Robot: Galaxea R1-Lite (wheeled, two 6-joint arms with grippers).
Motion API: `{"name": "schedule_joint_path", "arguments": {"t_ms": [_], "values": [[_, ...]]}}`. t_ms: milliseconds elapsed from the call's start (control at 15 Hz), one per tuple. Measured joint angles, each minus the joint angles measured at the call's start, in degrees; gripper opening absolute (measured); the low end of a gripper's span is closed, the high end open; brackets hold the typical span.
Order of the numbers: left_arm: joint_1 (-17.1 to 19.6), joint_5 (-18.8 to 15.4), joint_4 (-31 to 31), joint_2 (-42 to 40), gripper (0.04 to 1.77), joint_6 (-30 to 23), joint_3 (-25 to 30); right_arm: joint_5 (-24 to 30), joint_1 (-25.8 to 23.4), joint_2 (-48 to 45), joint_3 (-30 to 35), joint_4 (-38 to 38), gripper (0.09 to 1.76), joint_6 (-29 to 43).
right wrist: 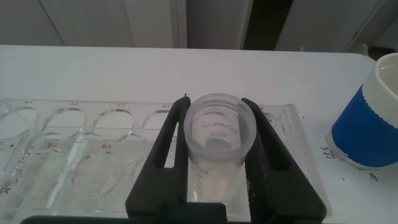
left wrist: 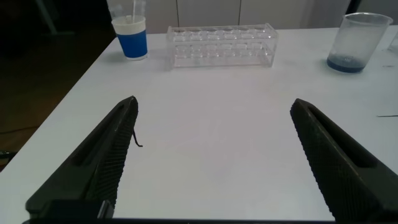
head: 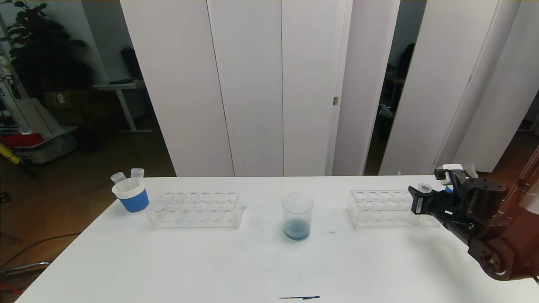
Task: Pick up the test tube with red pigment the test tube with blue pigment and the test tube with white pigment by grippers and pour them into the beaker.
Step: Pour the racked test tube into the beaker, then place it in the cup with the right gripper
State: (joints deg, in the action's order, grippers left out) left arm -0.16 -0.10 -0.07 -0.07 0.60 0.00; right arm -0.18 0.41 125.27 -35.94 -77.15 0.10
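Test tube with white pigment (right wrist: 216, 134) between the closed right gripper (right wrist: 217, 155) fingers.

A white table (head: 261, 261) fills the lower half of the head view. Toward its upper left corner stands a blue cup (head: 131, 197) with a white rim, two tubes sticking out of it. Just right of the cup lies a clear rack (head: 196, 209). Near the middle of the frame stands the beaker (head: 297, 216), with a shallow layer of blue liquid at its bottom. Further right, well apart from the beaker, sits a second clear rack (head: 381, 208). At the bottom edge of the frame, below the beaker, a thin dark streak (head: 300, 298) marks the tabletop.
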Motion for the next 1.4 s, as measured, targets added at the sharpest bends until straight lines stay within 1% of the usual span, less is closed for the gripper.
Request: {"name": "schedule_joint_path", "arguments": {"t_ms": [533, 1000, 1133, 1267, 1400], "values": [[-0.05, 0.0, 0.0, 0.0, 1.75, 0.02, 0.0, -0.06, 0.0, -0.4, 0.16, 0.04, 0.59, 0.74], [-0.05, 0.0, 0.0, 0.0, 1.75, 0.0, 0.0, 0.78, 0.55, -3.99, -1.51, 0.87, 0.59, 2.4], [-0.05, 0.0, 0.0, 0.0, 1.75, 0.0, 0.0, 1.12, 0.85, -5.86, -4.57, 5.52, 0.6, 2.38], [-0.05, 0.0, -0.02, 0.0, 1.75, 0.0, 0.0, 1.34, 1.04, -8.16, -9.13, 13.76, 0.6, 2.44], [-0.02, 0.02, 0.0, 0.0, 1.75, 0.02, 0.0, 1.76, 1.65, -10.12, -15.1, 22.33, 0.6, 2.43]]}}
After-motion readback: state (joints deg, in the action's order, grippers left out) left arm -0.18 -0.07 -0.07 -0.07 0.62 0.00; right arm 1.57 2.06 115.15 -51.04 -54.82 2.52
